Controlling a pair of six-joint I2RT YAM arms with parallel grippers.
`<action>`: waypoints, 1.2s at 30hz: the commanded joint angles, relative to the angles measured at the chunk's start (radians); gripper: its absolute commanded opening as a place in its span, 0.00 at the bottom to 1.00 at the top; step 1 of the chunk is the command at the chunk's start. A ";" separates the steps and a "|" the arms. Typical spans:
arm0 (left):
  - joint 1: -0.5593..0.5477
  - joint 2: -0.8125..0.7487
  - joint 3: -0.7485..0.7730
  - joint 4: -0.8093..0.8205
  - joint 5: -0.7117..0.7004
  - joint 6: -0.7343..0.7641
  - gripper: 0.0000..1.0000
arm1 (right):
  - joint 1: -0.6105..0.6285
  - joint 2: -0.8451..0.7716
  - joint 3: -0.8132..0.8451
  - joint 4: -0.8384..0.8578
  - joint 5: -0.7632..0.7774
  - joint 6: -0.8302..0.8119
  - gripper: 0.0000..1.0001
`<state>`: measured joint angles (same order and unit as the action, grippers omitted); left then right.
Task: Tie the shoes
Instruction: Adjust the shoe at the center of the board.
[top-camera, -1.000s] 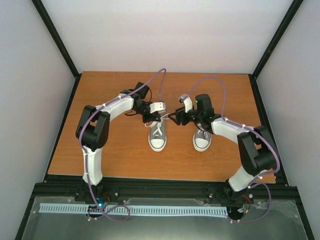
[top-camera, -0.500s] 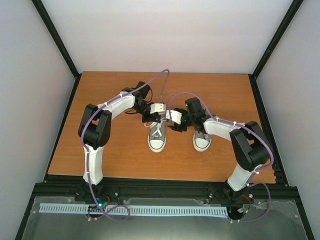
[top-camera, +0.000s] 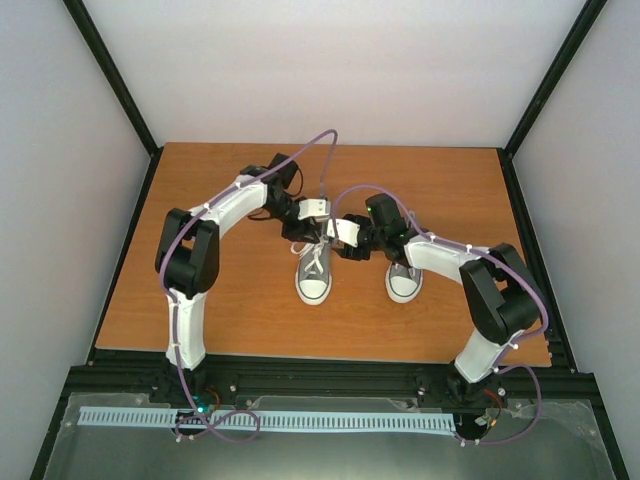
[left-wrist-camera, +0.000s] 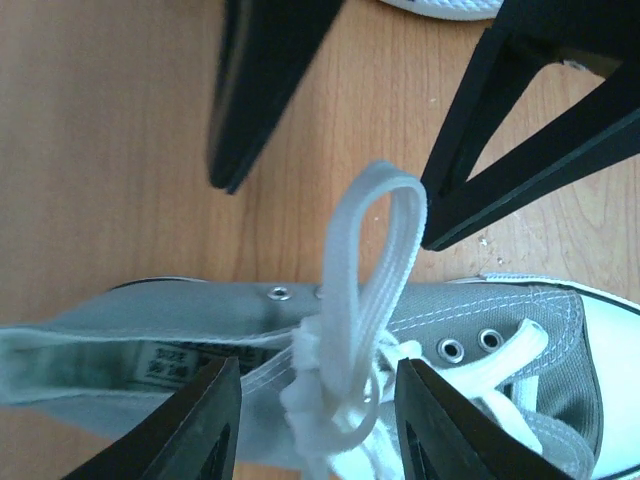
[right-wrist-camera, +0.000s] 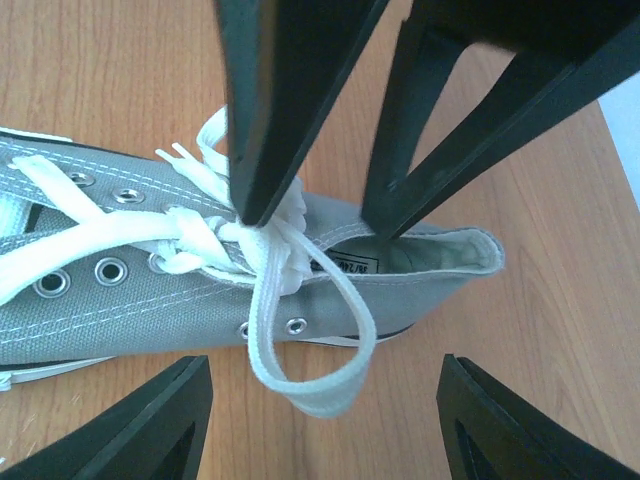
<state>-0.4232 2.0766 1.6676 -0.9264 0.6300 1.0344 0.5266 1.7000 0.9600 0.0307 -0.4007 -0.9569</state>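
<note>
Both grippers crowd the left shoe (top-camera: 314, 278), mid-table with its toe near. The left gripper (left-wrist-camera: 315, 375) hangs released, straddling a slack knot (right-wrist-camera: 205, 240) and its loop (left-wrist-camera: 375, 250). The right gripper (right-wrist-camera: 322, 365), also spread, holds nothing. Ungripped, the loop could pull through and undo the knot, and the close fingers could clash. The right shoe (top-camera: 404, 281) sits just beside.

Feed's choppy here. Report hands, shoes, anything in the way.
Left hand open, right hand open. Both over one grey sneaker, lace loops out each side. No obstruction seen.
</note>
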 joint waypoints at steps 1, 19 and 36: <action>0.047 -0.072 0.086 -0.091 0.031 0.045 0.46 | 0.003 -0.054 -0.011 0.008 0.020 0.056 0.64; 0.023 -0.081 -0.241 -0.044 -0.122 0.001 0.20 | 0.001 -0.170 -0.115 0.113 0.062 0.286 0.61; 0.031 0.035 -0.117 0.014 -0.211 0.005 0.36 | 0.001 -0.189 -0.136 0.105 0.069 0.276 0.60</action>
<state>-0.3992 2.0838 1.4933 -0.9997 0.4557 1.0180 0.5262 1.5425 0.8326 0.1204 -0.3397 -0.6830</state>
